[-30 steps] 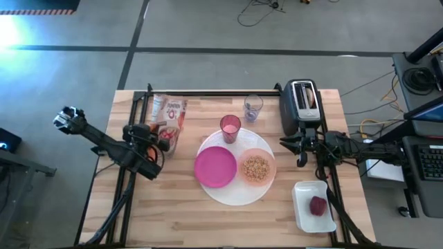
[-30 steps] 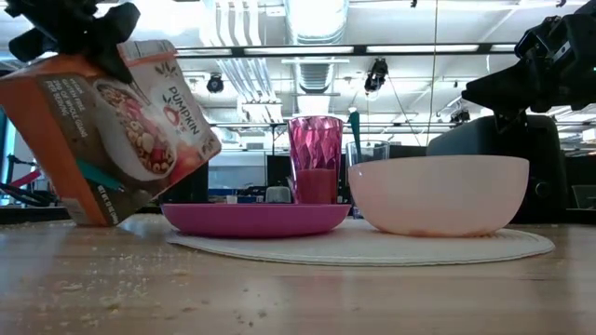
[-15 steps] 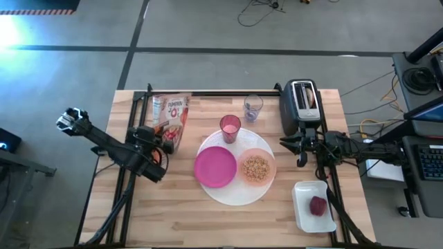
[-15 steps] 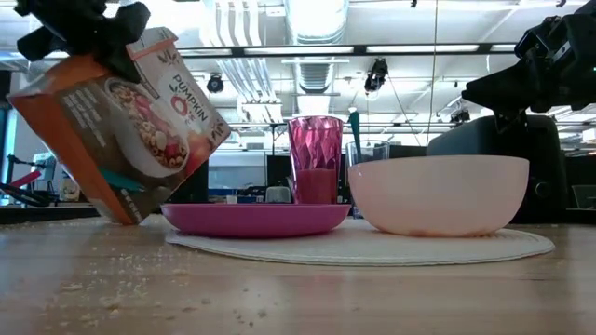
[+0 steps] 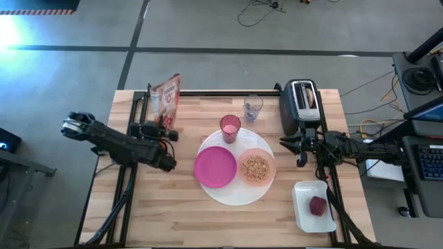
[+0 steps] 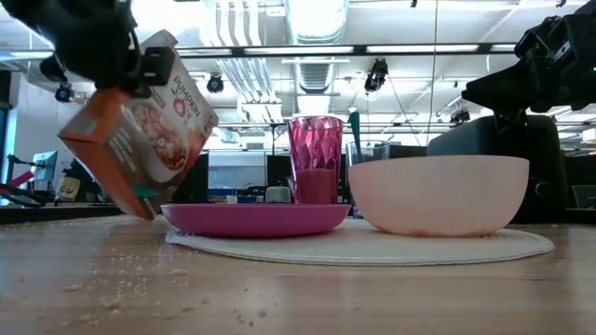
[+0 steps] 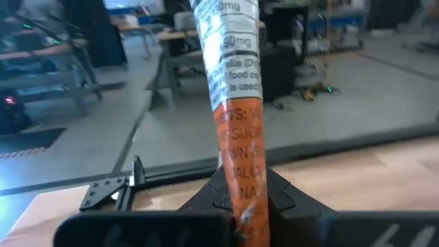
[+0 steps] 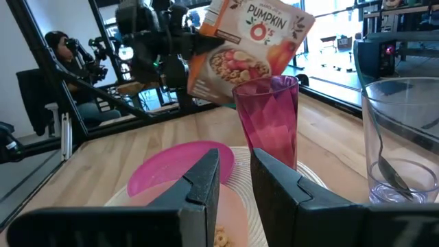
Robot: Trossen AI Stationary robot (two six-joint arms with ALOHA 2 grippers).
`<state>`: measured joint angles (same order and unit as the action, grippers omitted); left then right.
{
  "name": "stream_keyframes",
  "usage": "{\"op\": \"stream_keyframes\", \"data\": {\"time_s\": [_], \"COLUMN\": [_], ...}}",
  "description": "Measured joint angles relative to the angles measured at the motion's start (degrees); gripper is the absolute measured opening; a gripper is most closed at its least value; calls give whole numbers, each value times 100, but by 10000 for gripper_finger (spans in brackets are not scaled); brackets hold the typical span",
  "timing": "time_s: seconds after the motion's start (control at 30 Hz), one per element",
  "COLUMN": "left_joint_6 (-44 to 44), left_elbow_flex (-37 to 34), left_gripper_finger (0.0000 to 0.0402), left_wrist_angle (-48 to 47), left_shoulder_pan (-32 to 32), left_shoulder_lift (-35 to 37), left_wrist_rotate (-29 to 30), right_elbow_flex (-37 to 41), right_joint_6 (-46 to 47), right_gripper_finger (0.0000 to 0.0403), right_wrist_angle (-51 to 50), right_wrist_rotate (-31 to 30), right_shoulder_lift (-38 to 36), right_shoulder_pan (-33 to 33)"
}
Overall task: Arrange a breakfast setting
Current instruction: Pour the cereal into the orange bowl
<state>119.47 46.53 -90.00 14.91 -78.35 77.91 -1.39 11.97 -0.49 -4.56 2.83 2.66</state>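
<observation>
My left gripper point(image 5: 167, 127) is shut on a cereal box point(image 5: 166, 97) at the table's far left; the box also shows in the low view point(image 6: 149, 130) and the right wrist view point(image 8: 247, 48). On the large white plate point(image 5: 235, 197) sit the magenta plate point(image 5: 215, 167) and the peach bowl point(image 5: 257, 168), which holds cereal. The pink cup point(image 5: 230, 128) stands at the plate's far rim. The dark red fruit point(image 5: 318, 205) lies in a white tray. A bagel half shows in the toaster's slot. My right gripper point(image 8: 235, 171) waits by the toaster point(image 5: 301, 104), its fingers a little apart and empty. My left gripper pinches the cereal box between its two fingers, one on each broad face, across the narrow orange side panel point(image 7: 240, 195). The fingers come about level from the table's near left. The box is tilted. Whether its lower corner point(image 6: 140, 214) touches the table, I cannot tell.
A clear glass point(image 5: 253, 107) with a spoon stands beside the toaster at the far edge. The white tray point(image 5: 304, 214) sits at the near right corner. Crumbs lie on the wood near the front point(image 6: 130, 288). A black frame point(image 5: 208, 92) runs along the far edge.
My left gripper has carried the cereal box toward the table's far edge and turned it. The box's front faced up before; now it still shows from above, only narrower. It is still tilted and still held. My right arm has kept still.
</observation>
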Motion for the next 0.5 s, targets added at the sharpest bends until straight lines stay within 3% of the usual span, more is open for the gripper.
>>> {"op": "stream_keyframes", "data": {"time_s": [0.17,0.5], "left_joint_6": [869,893], "left_elbow_flex": [-361,-698], "left_gripper_finger": [0,0], "left_wrist_angle": [24,784], "left_shoulder_pan": [-519,-1085], "left_shoulder_lift": [-330,-970], "left_wrist_rotate": [392,153], "right_elbow_flex": [0,0], "right_joint_6": [-1,1], "right_gripper_finger": [73,73], "right_wrist_angle": [1,0], "right_wrist_rotate": [1,0], "right_shoulder_lift": [-2,-1], "right_shoulder_pan": [0,0]}}
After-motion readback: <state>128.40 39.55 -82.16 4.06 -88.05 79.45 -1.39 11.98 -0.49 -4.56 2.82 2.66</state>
